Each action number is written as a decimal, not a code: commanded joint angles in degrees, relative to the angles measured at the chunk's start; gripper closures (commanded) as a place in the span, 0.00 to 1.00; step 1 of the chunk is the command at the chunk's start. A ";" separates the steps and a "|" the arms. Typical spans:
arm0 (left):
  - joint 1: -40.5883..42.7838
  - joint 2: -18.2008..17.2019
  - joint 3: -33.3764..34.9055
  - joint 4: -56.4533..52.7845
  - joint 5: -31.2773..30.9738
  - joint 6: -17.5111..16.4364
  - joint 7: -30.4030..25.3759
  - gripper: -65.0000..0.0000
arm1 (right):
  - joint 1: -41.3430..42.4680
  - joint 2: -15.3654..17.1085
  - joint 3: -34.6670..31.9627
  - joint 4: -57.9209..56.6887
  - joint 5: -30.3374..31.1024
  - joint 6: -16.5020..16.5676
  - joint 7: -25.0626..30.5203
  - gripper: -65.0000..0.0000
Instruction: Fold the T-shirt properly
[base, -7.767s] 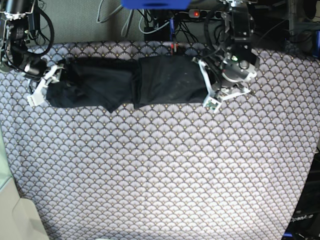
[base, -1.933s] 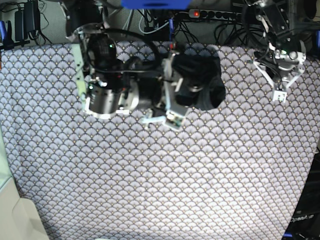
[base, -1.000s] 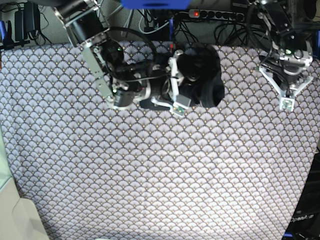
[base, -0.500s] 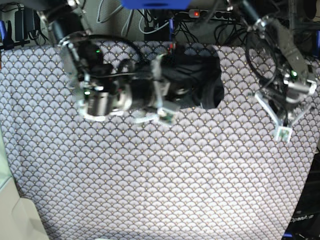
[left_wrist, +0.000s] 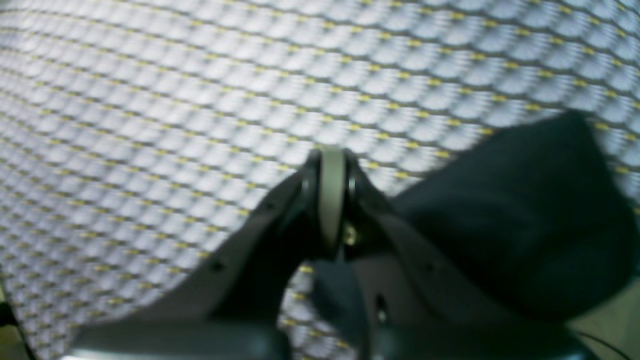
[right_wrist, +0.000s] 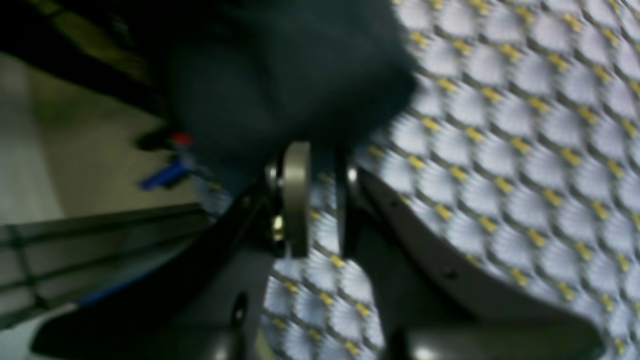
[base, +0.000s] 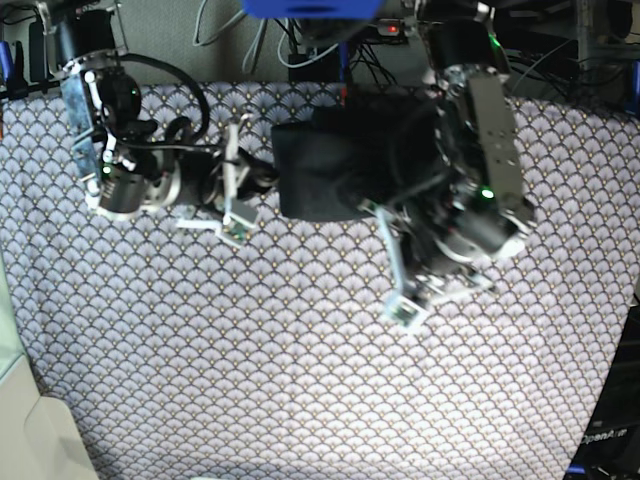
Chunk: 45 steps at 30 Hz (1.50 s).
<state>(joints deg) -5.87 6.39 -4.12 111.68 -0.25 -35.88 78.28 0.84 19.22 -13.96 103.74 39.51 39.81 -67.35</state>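
The T-shirt (base: 325, 165) lies as a compact dark fold at the far middle of the patterned table. My left gripper (base: 405, 308) hangs just off the fold's front right corner, and its arm covers the shirt's right part. In the left wrist view my left gripper (left_wrist: 332, 167) is shut, pads together with nothing between them, and the T-shirt (left_wrist: 525, 210) bulges to its right. My right gripper (base: 238, 195) sits just left of the fold. In the right wrist view my right gripper (right_wrist: 320, 200) stands narrowly open, tablecloth showing through the gap, with the T-shirt (right_wrist: 280, 75) just beyond its tips.
A scale-patterned cloth (base: 300, 380) covers the table. Cables and a power strip (base: 395, 28) run behind the far edge. A pale surface (base: 30, 440) borders the front left corner.
My right gripper has pulled back leftward off the shirt. My left arm has swung in from the right edge to the fold's front right. The shirt now lies as a flatter rectangle.
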 joint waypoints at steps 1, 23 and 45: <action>0.37 -0.20 1.79 1.16 -0.23 0.58 0.27 1.00 | 0.35 0.34 1.34 0.92 -0.25 0.19 1.20 0.89; 11.63 -9.25 2.05 -13.17 -0.14 1.72 -11.07 1.00 | -2.47 0.25 6.35 0.83 -5.00 0.19 1.20 0.89; 8.02 -6.53 -4.19 1.77 -0.58 0.93 1.72 1.00 | -2.47 0.43 6.26 0.83 -5.00 0.19 1.11 0.89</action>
<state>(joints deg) 2.96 -0.14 -8.25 112.51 -0.40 -34.92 80.60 -2.39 19.09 -8.03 103.63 33.63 39.83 -67.22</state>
